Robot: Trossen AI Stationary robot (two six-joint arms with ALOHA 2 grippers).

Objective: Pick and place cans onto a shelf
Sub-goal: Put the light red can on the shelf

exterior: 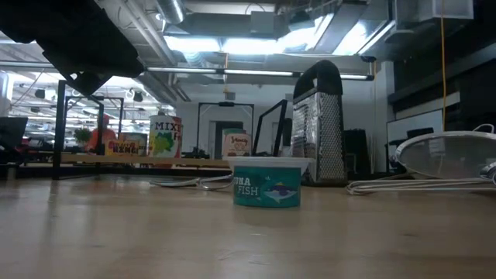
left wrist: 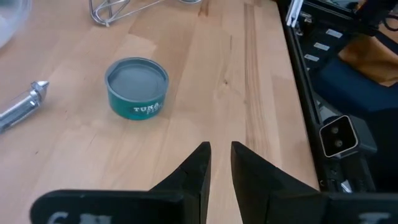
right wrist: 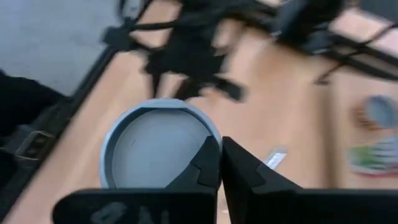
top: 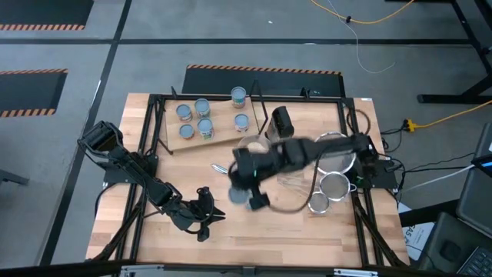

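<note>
Overhead, right gripper (top: 247, 198) seemingly above can (exterior: 266, 184).

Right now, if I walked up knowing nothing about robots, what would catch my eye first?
Probably the teal tuna can standing alone mid-table, with the right end effector carrying another can by its rim. Next, the cluster of cans already lined up on the pale shelf at the table's far side. The left end effector waits near the front edge, empty.

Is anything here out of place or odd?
One tuna can stands alone on the table, upright, far from the shelf where the other cans are. Nothing looks spilled or damaged.
</note>
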